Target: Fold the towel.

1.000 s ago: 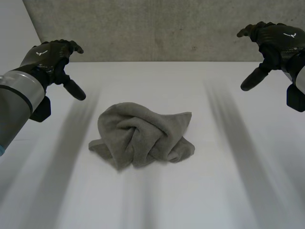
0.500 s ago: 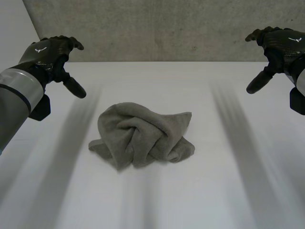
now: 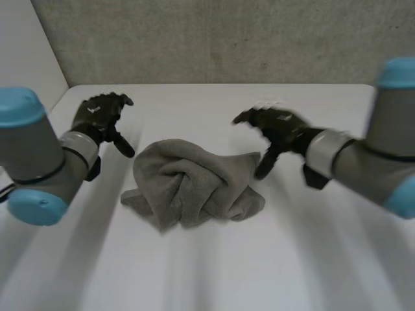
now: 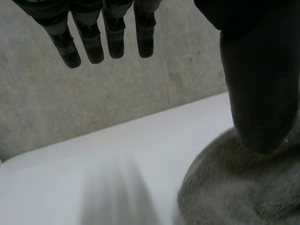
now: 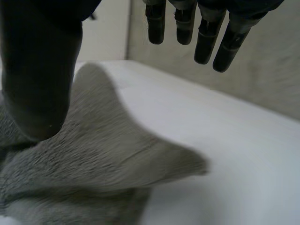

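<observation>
A grey towel (image 3: 194,183) lies crumpled in a heap in the middle of the white table (image 3: 311,259). My left hand (image 3: 100,116) hovers open just beyond the heap's far left side, its thumb next to the cloth. In the left wrist view the thumb (image 4: 260,89) hangs over the towel (image 4: 239,187) and the straight fingers (image 4: 108,37) hold nothing. My right hand (image 3: 275,129) is open at the heap's far right corner. In the right wrist view the thumb (image 5: 40,70) stands over the towel (image 5: 93,159) and the fingers (image 5: 206,33) are spread above the bare table.
A grey wall (image 3: 214,39) runs along the table's far edge. The table's left edge (image 3: 58,100) lies close beside my left hand.
Both arms have swung down and inward from high at the sides. Each hand now sits low beside the towel's far edge, still open. The towel has not moved.
</observation>
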